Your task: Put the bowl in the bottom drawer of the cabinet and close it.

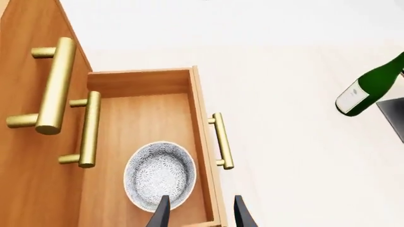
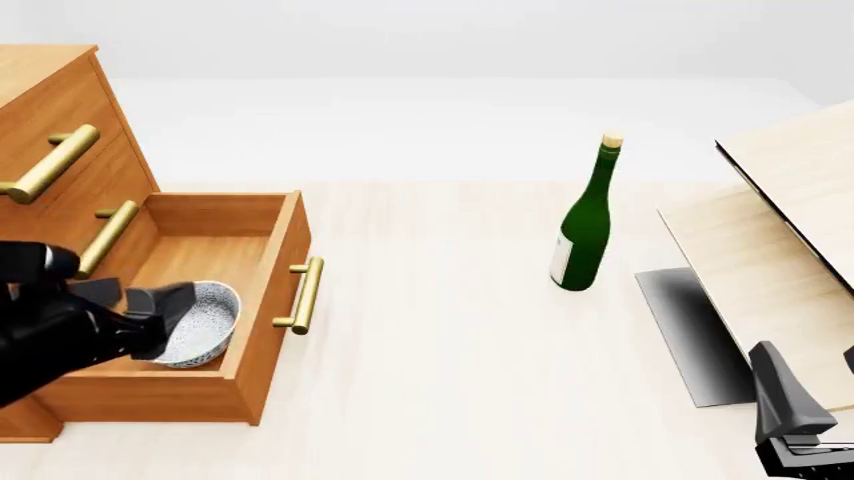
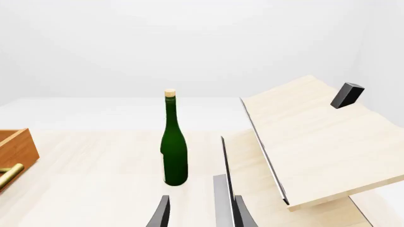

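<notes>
The left gripper [image 1: 200,213] hung over the near end of the open drawer [image 2: 267,300], its two dark fingers spread apart and holding nothing; in its wrist view one fingertip [image 1: 162,210] overlapped the near rim of the bowl [image 1: 160,175] while the other sat out past the drawer's front panel. From the front, the gripper [image 2: 147,315] covered the left part of the bowl [image 2: 203,322], so contact could not be judged there. The bowl sat upright on the drawer floor, toward the near end and close to the front panel, with bare floor behind it. The drawer stood pulled well out of the cabinet [image 2: 54,130], and its brass handle [image 2: 304,294] faced the open tabletop. The two upper drawers were shut, their handles one above the other at the cabinet's face. Further right, well apart from the cabinet, a green bottle [image 2: 583,225] stood upright on the table [image 2: 427,340]. Beyond it, pale wood boards [image 2: 787,230] leaned at an angle, with a small dark block [image 3: 346,95] resting on the upper one. At the far right the right gripper [image 3: 200,213] hovered low over the table near the boards, its fingers parted and empty, pointing toward the bottle and well away from the bowl.
</notes>
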### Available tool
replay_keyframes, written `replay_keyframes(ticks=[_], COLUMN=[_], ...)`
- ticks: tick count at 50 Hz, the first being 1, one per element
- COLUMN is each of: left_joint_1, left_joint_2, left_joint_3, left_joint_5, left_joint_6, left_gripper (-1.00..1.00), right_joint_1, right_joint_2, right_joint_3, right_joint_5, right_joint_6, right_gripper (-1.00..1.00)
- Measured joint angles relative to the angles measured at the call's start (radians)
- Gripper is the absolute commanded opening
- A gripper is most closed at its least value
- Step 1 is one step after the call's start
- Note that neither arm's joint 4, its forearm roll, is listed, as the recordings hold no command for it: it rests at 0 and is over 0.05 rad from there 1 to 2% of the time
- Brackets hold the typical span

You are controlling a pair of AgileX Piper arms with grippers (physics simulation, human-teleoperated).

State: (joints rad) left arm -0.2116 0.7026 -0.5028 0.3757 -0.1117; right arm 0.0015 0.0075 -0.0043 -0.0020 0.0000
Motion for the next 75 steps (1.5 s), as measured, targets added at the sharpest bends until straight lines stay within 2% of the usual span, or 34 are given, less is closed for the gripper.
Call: replay_keyframes(ticks=[17, 32, 44, 62, 75], left_joint_1=[-0.078, -0.112, -0.186, -0.289, -0.358], left_joint_2=[-0.035, -0.105, -0.116, -0.092, -0.05], left_joint_3=[0.0, 0.001, 0.013, 0.029, 0.028], left_joint_5=[0.012, 0.019, 0.002, -0.055, -0.103], left_joint_6=[0.074, 0.202, 0.267, 0.326, 0.338], left_gripper=[1.0, 1.0, 1.0, 1.0, 1.0], right_joint_1=[0.0, 0.0, 0.0, 0.0, 0.0], right_joint_2=[0.0, 0.0, 0.0, 0.0, 0.0], right_joint_3=[0.0, 0.0, 0.0, 0.0, 0.0], right_joint_5=[0.0, 0.0, 0.0, 0.0, 0.0], right_joint_6=[0.0, 0.0, 0.0, 0.0, 0.0], right_gripper=[1.0, 1.0, 1.0, 1.0, 1.0])
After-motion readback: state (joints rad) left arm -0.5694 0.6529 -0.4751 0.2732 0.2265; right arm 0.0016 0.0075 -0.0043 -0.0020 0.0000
